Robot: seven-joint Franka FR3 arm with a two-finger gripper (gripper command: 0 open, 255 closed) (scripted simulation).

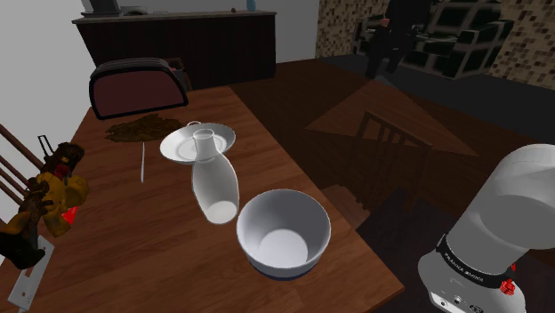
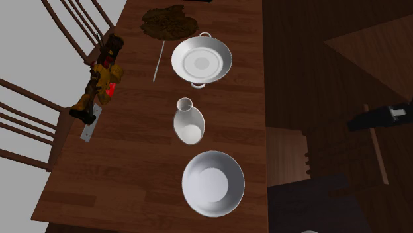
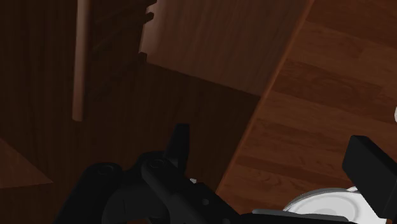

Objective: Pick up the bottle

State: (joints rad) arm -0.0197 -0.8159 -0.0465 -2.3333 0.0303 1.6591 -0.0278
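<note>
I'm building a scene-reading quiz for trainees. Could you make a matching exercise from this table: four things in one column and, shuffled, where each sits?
Things
1. white narrow-necked bottle
2. deep white round bowl
3. shallow white dish with small loop handles
4. yellow-brown toy figure

Places
A. at the brown wooden table's edge, away from the white vessels
B. between the other two white vessels
C. beside the dark brown crumbly patch
D. nearest the white arm

Pairs: 1-B, 2-D, 3-C, 4-A
</note>
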